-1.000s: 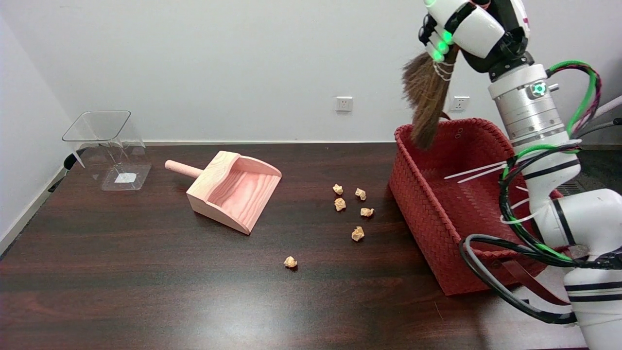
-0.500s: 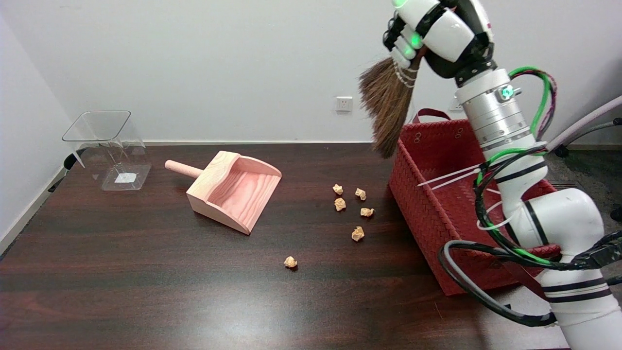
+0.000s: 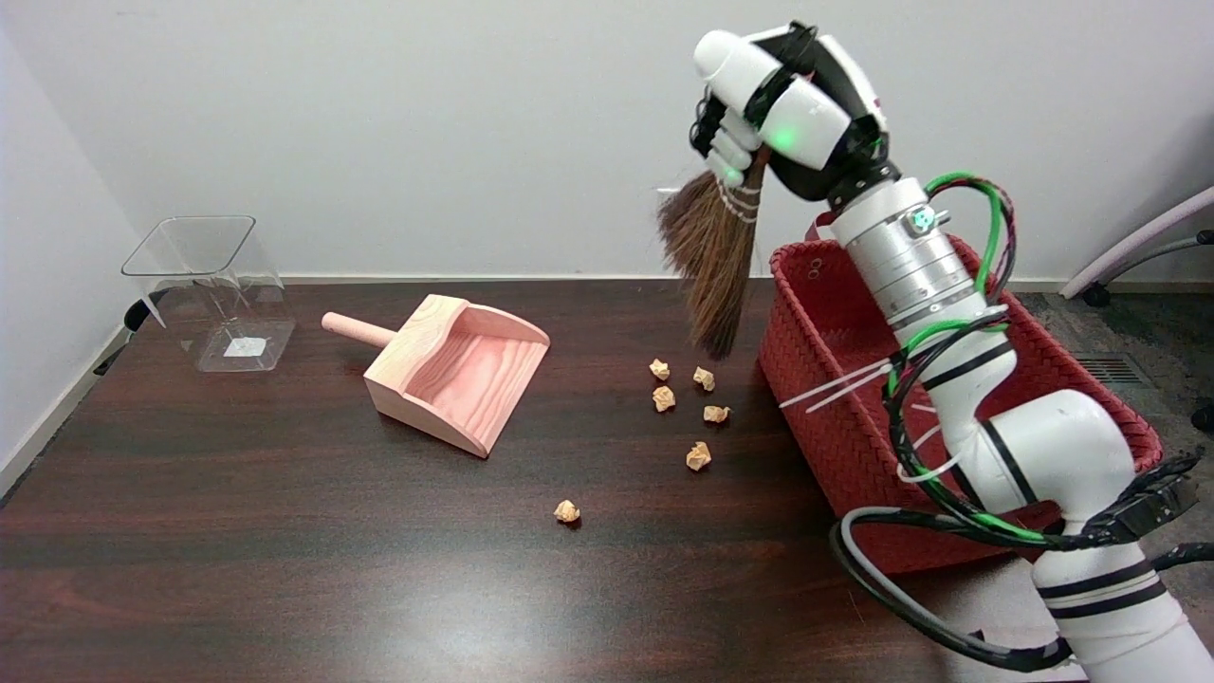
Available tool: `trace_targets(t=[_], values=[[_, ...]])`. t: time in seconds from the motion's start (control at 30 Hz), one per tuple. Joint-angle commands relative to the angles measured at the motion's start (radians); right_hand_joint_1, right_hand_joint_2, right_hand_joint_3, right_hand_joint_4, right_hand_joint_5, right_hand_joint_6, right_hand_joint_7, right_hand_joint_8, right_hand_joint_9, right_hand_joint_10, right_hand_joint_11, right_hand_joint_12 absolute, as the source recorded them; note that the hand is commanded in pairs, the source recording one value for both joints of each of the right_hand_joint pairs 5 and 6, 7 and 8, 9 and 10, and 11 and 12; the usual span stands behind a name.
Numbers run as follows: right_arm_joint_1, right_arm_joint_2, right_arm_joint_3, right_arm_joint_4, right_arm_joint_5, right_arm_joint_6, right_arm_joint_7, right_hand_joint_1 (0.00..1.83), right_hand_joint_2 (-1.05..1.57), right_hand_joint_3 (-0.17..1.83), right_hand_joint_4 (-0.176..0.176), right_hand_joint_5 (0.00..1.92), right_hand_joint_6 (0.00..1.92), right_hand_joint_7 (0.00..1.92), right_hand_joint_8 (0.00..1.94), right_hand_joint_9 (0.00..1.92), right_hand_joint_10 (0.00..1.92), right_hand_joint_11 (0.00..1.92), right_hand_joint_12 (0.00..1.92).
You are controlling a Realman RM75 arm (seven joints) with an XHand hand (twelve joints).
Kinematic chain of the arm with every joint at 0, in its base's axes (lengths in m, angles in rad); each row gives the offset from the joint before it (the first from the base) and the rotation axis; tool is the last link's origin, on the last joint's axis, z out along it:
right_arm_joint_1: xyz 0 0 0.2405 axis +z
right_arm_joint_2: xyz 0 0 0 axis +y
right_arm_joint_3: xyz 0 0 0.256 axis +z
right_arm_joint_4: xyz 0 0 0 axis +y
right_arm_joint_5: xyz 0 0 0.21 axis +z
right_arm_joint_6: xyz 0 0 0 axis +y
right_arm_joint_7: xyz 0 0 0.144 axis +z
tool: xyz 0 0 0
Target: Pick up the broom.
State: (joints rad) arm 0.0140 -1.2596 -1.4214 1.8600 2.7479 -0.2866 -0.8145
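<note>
Upper right of frame: right hand (image 3: 773, 109) grips broom (image 3: 711, 261) by handle top, fingers (image 3: 726, 152) wrapped tight around it. Broom hangs bristles down, clear of desk (image 3: 285, 550), now left of red basket (image 3: 854, 446), above paper scraps (image 3: 697, 398). Second ago same broom hung over basket, higher and further right; arm has swung it left and lower. Judgement: pickup done, broom fully lifted out, grip looks secure. Wooden dustpan (image 3: 455, 375) at frame centre left, unmoved.

Dark table (image 3: 237, 531) — dustpan (image 3: 460, 384), clear bin (image 3: 213, 294), red basket (image 3: 854, 417), 6 paper wads (image 3: 697, 456)
</note>
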Motion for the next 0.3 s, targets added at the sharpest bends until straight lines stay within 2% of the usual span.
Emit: trace_targets(t=[0.03,0.3], values=[[-0.045,-0.010,-0.101,-0.005,-0.006,0.100,-0.147,0.94,1.57,1.08,0.000,1.92,1.92,1.92,1.92,1.92,1.92,1.92,1.92],[-0.057,-0.010,-0.131,-0.017,-0.008,0.136,-0.195,0.95,1.57,1.06,0.000,1.92,1.92,1.92,1.92,1.92,1.92,1.92,1.92]])
